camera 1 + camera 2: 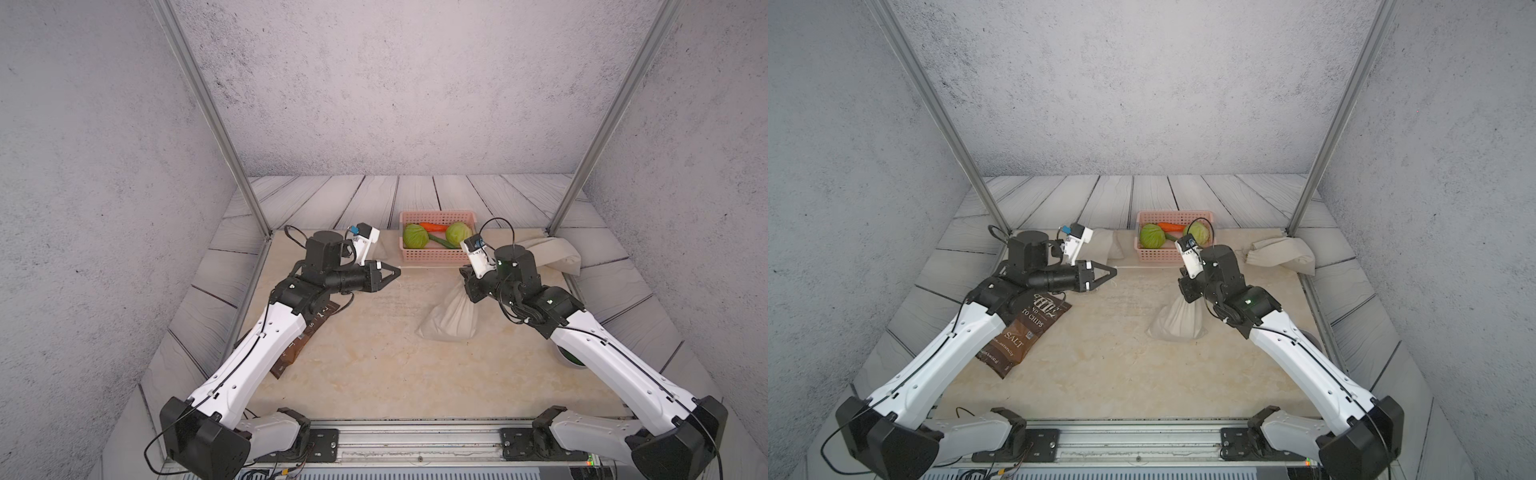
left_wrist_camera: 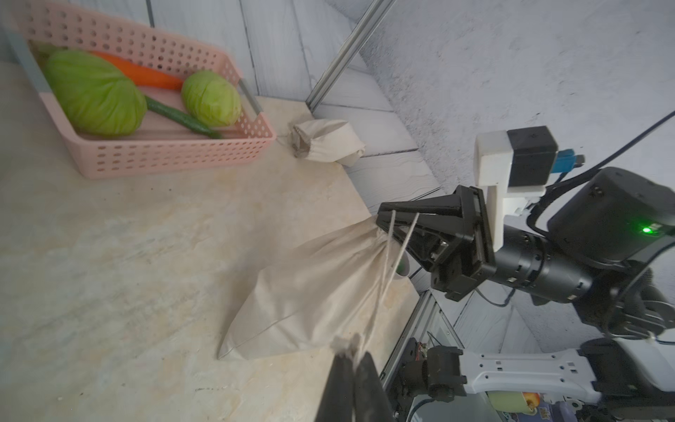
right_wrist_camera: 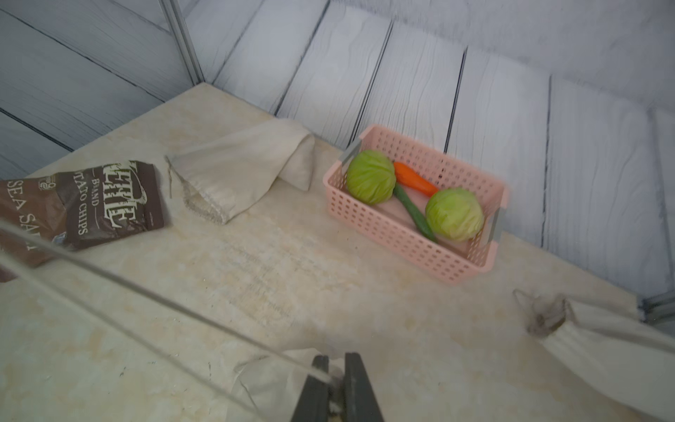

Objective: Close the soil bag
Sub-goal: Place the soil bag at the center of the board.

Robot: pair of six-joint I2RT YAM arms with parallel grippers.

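beige cloth drawstring soil bag [image 1: 451, 318] lay right of centre, neck pinched in clenched right gripper [image 2: 380, 217]. left gripper [image 1: 397, 272] clenched on knotted end of white drawstring [image 2: 345, 345], cord taut. step judged best done by steady leftward pull, right anchoring neck, until mouth cinched.

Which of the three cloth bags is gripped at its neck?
The middle bag: the right gripper pinches its gathered neck. The far-left bag and far-right bag lie slack, untouched.
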